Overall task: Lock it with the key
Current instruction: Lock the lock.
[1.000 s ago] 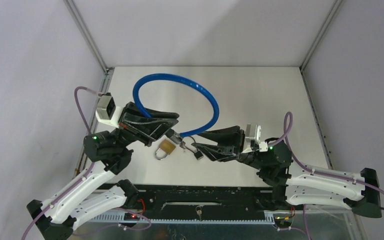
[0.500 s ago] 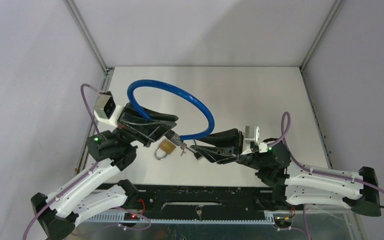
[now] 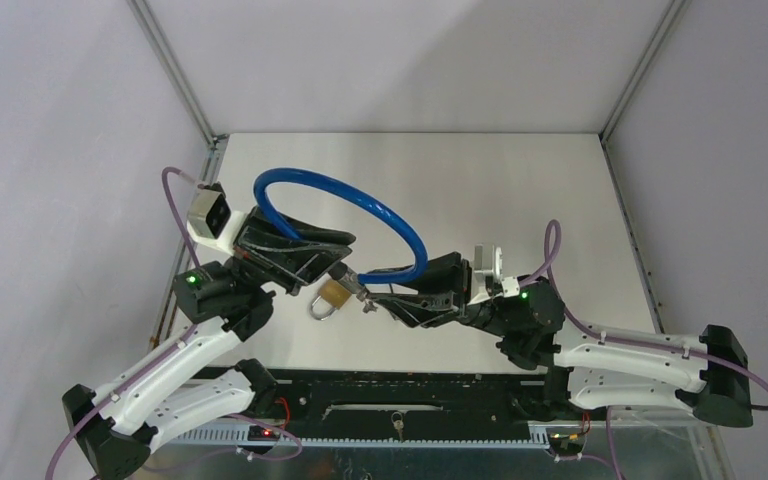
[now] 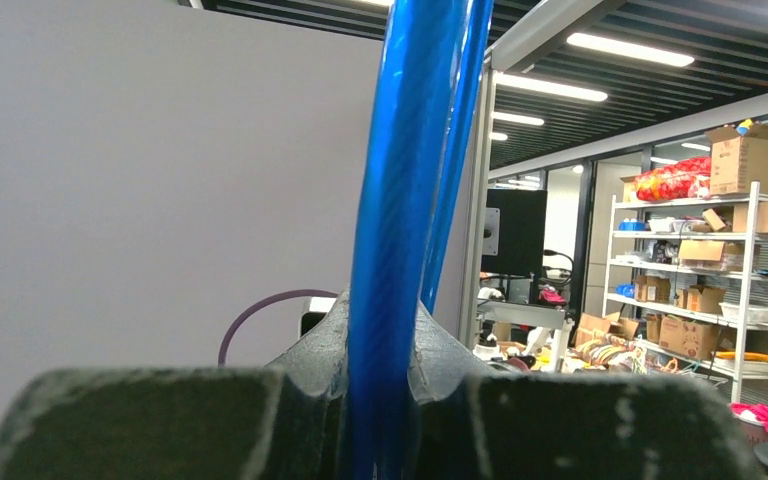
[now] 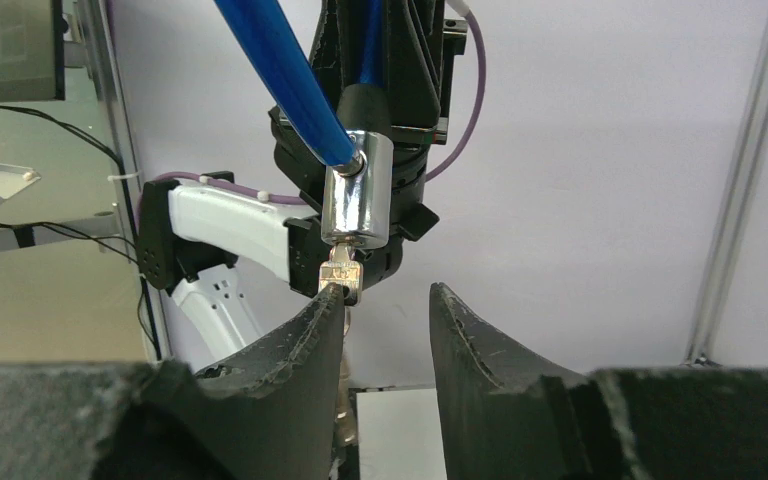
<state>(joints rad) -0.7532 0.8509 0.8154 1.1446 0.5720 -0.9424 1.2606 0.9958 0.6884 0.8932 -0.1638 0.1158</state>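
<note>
Key of silver metal [image 5: 339,277], seated in the chrome lock barrel [image 5: 356,200] my left tool [image 4: 380,400] holds aloft, clamped on its blue coated cable [image 3: 396,220], points lengthwise at my nearer right tool [image 5: 388,292], jaws apart, grazing one finger.

White moulded links [image 3: 160,375] are joined by black joint housings [image 3: 215,295], and on the one next to each gripper a small green light [image 3: 191,279] is lit. Thin mauve cables [image 3: 166,195] are looped alongside, and the black, rough-textured fingers [image 5: 300,340] are tapered to blunt tips.
</note>
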